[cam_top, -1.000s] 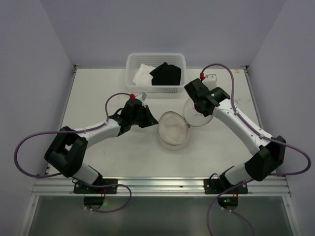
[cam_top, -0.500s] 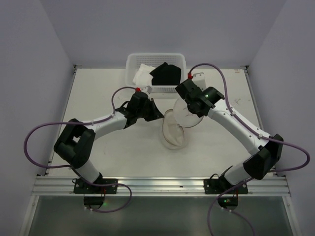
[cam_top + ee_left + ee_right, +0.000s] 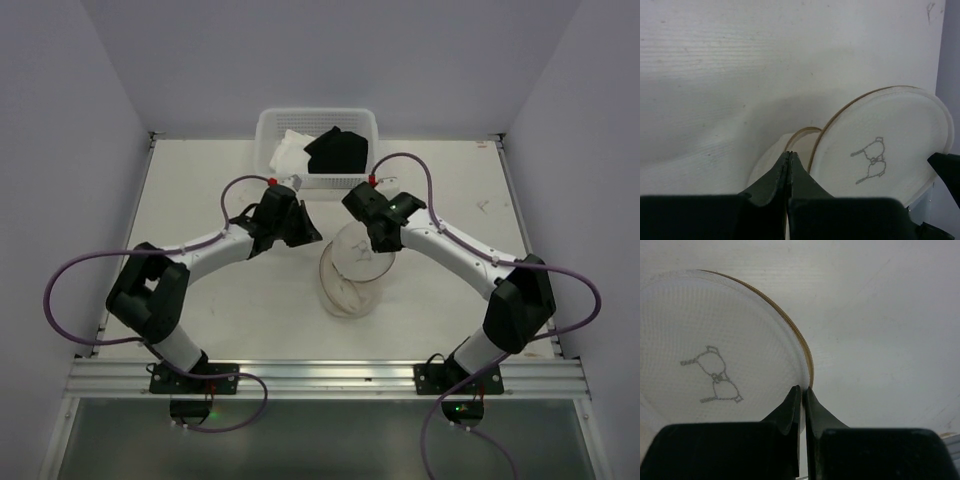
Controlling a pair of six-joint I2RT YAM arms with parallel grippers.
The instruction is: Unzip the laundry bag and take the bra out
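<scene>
A small round drum of whitish see-through mesh, the laundry bag, sits near the middle of the surface, between the two arms and in front of a basket. One flat face carries a tiny outline drawing of a bra in thin dark line, the only marking to be seen. A narrow tan band runs around that face's stiff hoop rim. The face is tilted up, raised at an angle above the lower part of the drum.

The right hand is clenched on the rim of the raised face, its black fingers nearly touching. The left hand is squeezed fully together at the edge of the lower drum; whether it pinches any mesh cannot be told.

The surface is matt off-white with faint scuffs. At its far edge stands a rectangular white perforated plastic basket holding a black garment and a white cloth. Plain pale lilac walls close in three sides. Purple cables loop from the white and black arms, and a ribbed metal rail runs along the near edge.
</scene>
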